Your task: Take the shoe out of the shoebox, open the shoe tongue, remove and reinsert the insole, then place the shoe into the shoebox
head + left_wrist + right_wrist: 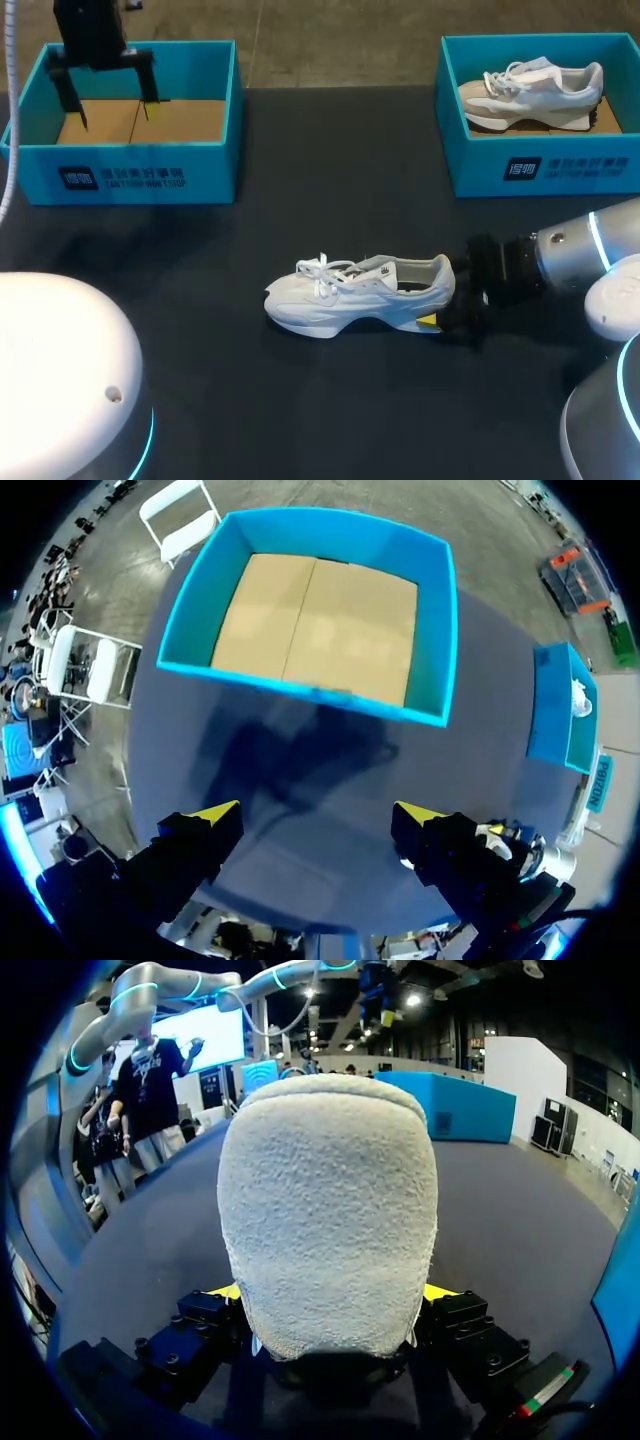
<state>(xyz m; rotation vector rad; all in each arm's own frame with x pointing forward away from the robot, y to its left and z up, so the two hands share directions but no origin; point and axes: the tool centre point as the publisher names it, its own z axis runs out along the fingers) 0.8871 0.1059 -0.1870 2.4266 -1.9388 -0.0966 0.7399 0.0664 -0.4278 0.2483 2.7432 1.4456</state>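
Fingers (440, 1292) of the right gripper (441, 318) press the heel of the shoe (355, 290) from both sides, so it is clamped on the shoe; in the right wrist view the fuzzy pale heel (330, 1210) fills the space between the two yellow tips. The right arm (560, 258) comes in low from the right edge, lying almost level with the table (300, 180). The shoe is a white sneaker standing upright on its sole near the middle of the dark tabletop, its toe pointing to the left, its laces tied and its collar facing up. The left gripper (110, 85) hangs over the left shoebox (130, 165), fingers spread wide with nothing between them; from its own wrist view, the left gripper (318, 820) looks down on the box's (300, 685) brown cardboard floor. At the far right stands a second shoebox (540, 170) with another shoe (530, 90) lying in it, well apart from the held sneaker.
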